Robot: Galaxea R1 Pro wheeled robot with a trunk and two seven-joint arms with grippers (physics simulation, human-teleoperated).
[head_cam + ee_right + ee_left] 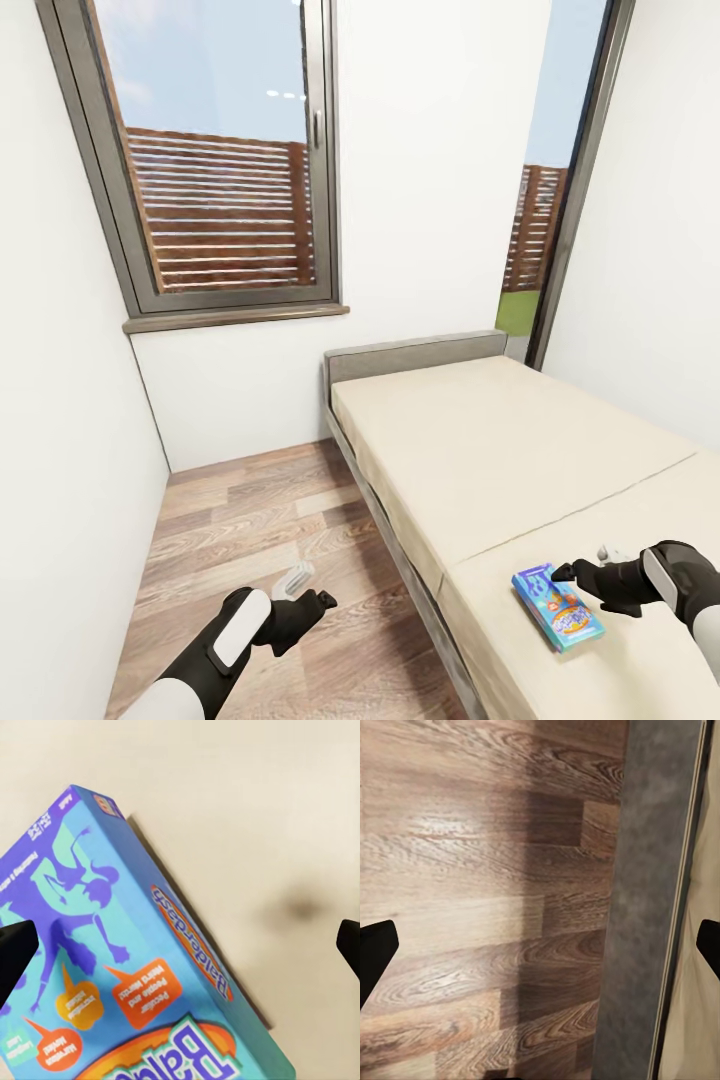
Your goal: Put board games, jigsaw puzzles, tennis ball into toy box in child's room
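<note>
floor: glossy wood planks | bed: matt cloth | blue board game: printed card

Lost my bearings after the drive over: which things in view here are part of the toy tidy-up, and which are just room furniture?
Job:
- blue board game, lying flat on the bed
- right gripper, open, hovering by it

Just there:
- bed
- window
- wooden floor, under the open left gripper

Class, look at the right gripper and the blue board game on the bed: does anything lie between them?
Nothing visible does. The blue board game lies flat on the bare bed, and the open right gripper hangs just above its far end.
</note>
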